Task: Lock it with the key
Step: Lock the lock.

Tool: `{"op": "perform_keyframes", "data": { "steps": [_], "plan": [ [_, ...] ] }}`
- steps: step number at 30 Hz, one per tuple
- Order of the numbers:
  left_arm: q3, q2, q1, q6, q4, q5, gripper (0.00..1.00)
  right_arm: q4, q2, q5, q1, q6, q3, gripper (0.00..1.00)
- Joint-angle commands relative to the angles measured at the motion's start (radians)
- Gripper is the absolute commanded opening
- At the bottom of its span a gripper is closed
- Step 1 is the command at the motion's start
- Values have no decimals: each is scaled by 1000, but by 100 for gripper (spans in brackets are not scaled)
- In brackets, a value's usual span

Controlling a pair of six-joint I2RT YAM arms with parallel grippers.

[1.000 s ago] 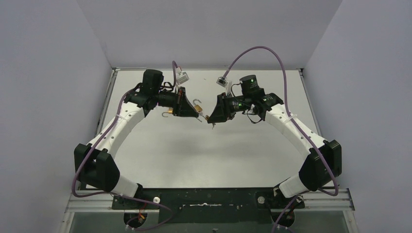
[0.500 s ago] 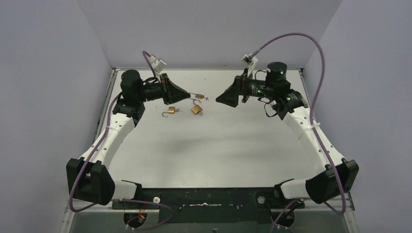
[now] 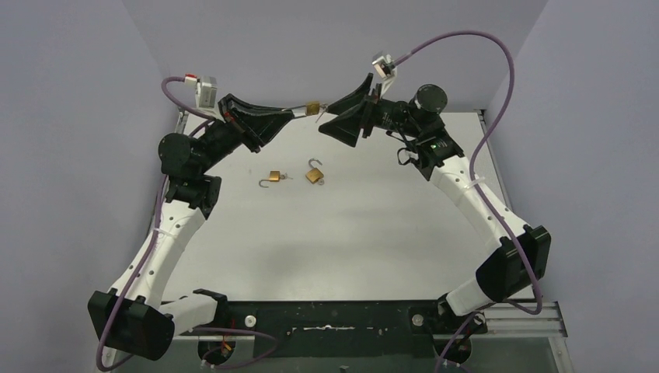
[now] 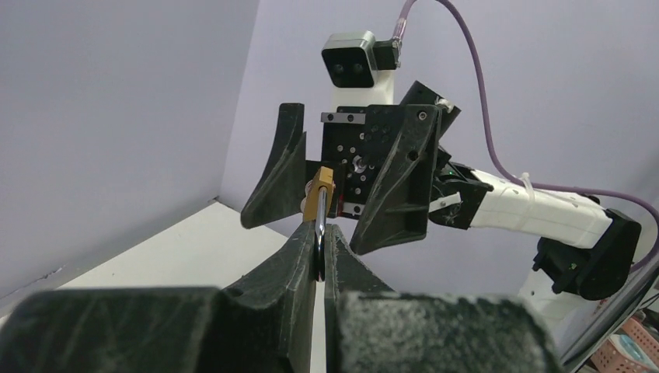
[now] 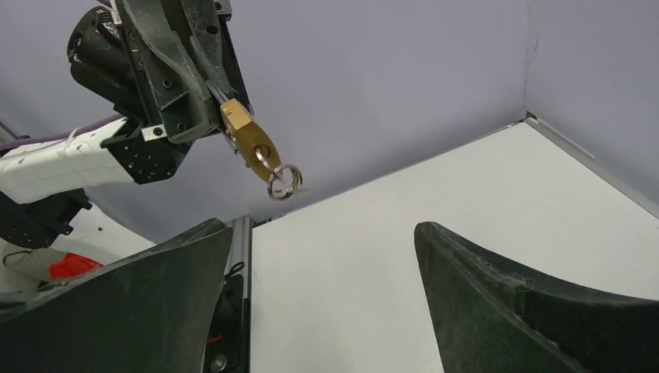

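A brass padlock (image 3: 312, 107) hangs in the air high over the table, my left gripper (image 3: 299, 111) shut on its steel shackle (image 4: 319, 233). In the right wrist view the padlock (image 5: 250, 141) points down at a slant, and the key with its ring (image 5: 284, 183) sticks out of its lower end. Facing it a short way off, my right gripper (image 3: 325, 116) is open and holds nothing. Its fingers (image 5: 155, 295) stand wide apart below the padlock. The left wrist view shows the padlock (image 4: 319, 198) in front of the right gripper's palm.
Two more brass padlocks with raised shackles lie on the white table, one (image 3: 271, 178) to the left and one (image 3: 314, 172) to the right. Grey walls close in the back and both sides. Purple cables arch over both wrists.
Both arms have risen from mid-height to high over the table. The right gripper opened wide and came off the key. The left gripper kept its hold on the padlock.
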Motion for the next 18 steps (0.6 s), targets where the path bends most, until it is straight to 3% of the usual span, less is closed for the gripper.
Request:
{"op": "perform_keyframes", "data": {
  "steps": [1, 8, 18],
  "plan": [
    [8, -34, -10, -36, 102, -59, 0, -5, 16, 3, 64, -103, 151, 91],
    [-2, -58, -10, -17, 83, -53, 0, 16, 44, 5, 101, -86, 196, 89],
    [-2, -58, -9, 1, 74, -59, 0, 67, 113, -24, 124, 15, 267, 68]
  ]
}}
